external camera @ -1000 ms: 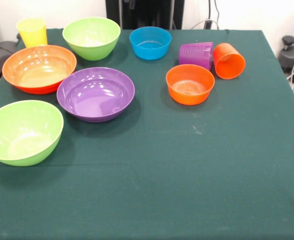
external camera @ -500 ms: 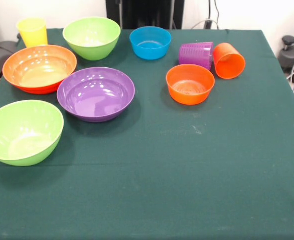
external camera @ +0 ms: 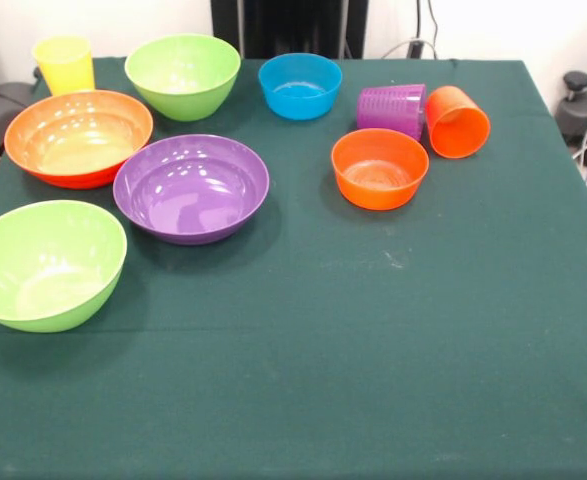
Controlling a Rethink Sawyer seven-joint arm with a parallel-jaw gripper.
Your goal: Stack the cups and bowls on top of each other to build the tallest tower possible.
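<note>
Nothing stacked: every piece separate on the green-clothed table (external camera: 373, 350). At the far left corner, an upright yellow tapered plastic cup (external camera: 64, 64), with a glossy lime green plastic bowl (external camera: 183, 75) near it. Just in front, a large glossy orange bowl (external camera: 78, 137), touching or nearly touching a large glossy purple bowl (external camera: 191, 188). At the near left edge, a second lime green bowl (external camera: 46, 264). Along the far middle, a small blue bowl (external camera: 300, 85). Rightward, a ribbed purple cup (external camera: 392, 108), lying on its side, just beside an orange cup (external camera: 457, 121) on its side, mouth facing the camera. Just in front of those two, a small orange bowl (external camera: 379, 168). No claw visible; state impossible to tell.
</note>
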